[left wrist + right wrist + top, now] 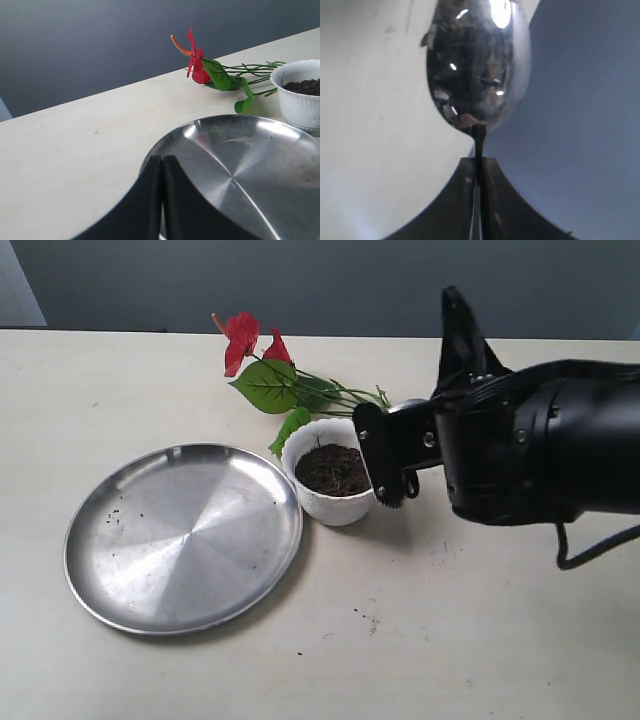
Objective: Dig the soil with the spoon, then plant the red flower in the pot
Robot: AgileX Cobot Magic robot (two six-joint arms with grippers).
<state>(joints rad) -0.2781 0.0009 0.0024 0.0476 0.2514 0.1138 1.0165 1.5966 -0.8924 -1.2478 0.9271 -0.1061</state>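
Observation:
The white scalloped pot (329, 504) stands right of the plate, holding dark soil (333, 470). Behind it the red flower (243, 340) lies flat on the table, stems pointing right. My right gripper (478, 159) is shut on the spoon (477, 65) by its slim handle; the shiny bowl carries a few soil crumbs. In the exterior view that gripper (452, 298) slants downward, right of the pot, and the spoon does not show. My left gripper (162, 159) is shut and empty high above the table. The left wrist view also takes in the flower (197, 65), pot (299, 106) and soil (307, 86).
A large flat steel plate (185, 535) lies left of the pot, with a few soil specks on it; its surface (240, 165) fills the lower right of the left wrist view. Some crumbs (368, 620) dot the table in front. A dark wall backs the table.

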